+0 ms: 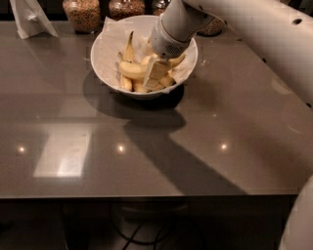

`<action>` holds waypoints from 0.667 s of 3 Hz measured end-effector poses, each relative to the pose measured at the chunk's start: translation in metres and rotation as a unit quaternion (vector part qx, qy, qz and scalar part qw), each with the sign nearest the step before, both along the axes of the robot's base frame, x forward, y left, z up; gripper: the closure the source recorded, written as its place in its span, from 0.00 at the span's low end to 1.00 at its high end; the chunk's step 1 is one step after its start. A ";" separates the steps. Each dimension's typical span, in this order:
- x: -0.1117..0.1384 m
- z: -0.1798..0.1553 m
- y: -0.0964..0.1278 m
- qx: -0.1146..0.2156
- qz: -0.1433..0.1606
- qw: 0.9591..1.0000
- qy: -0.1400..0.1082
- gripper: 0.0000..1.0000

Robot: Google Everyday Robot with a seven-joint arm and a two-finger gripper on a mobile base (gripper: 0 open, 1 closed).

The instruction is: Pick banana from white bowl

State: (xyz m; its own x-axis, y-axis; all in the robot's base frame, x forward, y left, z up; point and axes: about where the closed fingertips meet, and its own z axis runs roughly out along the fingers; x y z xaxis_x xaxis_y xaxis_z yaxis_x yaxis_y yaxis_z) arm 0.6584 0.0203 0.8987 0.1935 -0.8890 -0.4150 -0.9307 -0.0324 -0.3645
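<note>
The white bowl (105,58), lined with crinkled white paper, stands at the back middle of the dark table. It holds several bananas. The long pale yellow banana (131,70) lies across the bowl, gently curved, with its right part hidden behind my gripper. A thinner banana (128,48) with a dark stem stands upright behind it. My gripper (155,72) reaches down from the upper right into the bowl and sits right on the bananas at the bowl's middle. The white arm covers the bowl's right rear rim.
Glass jars (81,12) with grainy contents stand in a row behind the bowl. A folded white paper (30,19) stands at the back left. The table (146,156) is glossy with light spots, and its front edge runs across the lower frame.
</note>
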 end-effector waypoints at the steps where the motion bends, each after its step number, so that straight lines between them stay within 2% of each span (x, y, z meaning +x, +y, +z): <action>1: 0.004 -0.014 -0.005 -0.015 -0.006 1.000 0.007 0.32; 2: 0.007 -0.018 -0.007 -0.023 -0.010 1.000 0.001 0.51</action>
State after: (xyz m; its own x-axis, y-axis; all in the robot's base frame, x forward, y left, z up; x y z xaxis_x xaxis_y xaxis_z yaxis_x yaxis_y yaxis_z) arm 0.6656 0.0129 0.8809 0.1752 -0.9107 -0.3741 -0.9323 -0.0313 -0.3603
